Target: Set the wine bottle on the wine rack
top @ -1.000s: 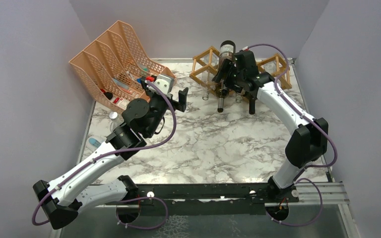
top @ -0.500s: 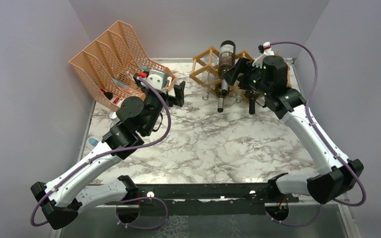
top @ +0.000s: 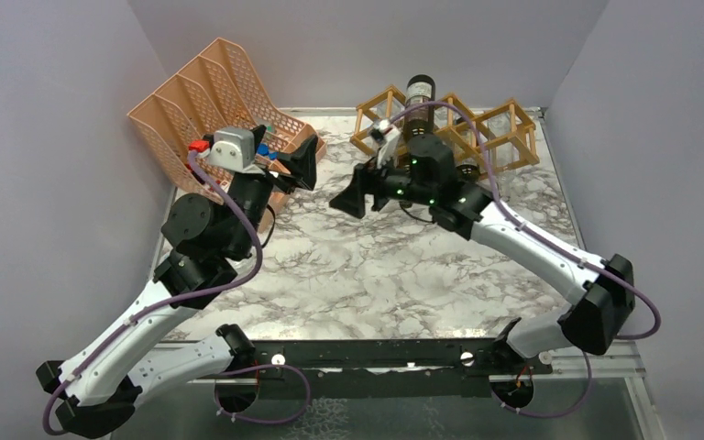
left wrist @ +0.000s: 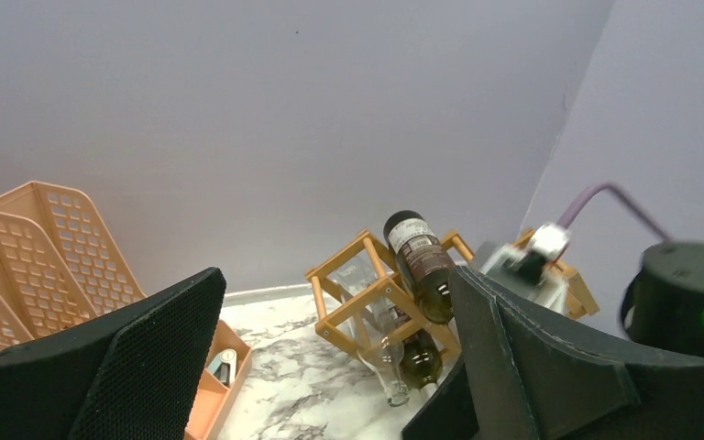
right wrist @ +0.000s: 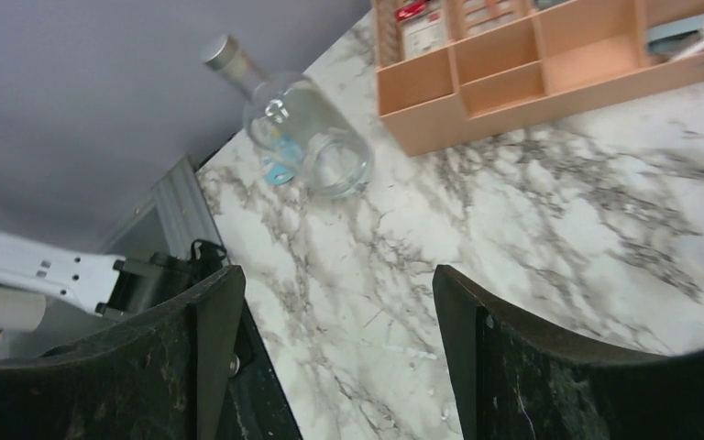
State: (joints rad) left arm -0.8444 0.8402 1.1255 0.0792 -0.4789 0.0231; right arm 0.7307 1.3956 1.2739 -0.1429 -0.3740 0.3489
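Both claws are wide open and hold nothing, left gripper (top: 304, 158) and right gripper (top: 346, 198). The wine bottle (top: 415, 99) lies in the wine rack (top: 506, 128), its base high toward the back wall and its neck sloping down over the marble table (top: 376, 275).

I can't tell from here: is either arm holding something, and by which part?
Nothing is held. The left gripper and the right gripper are both open with nothing between their fingers. The dark wine bottle rests on the wooden rack, untouched.
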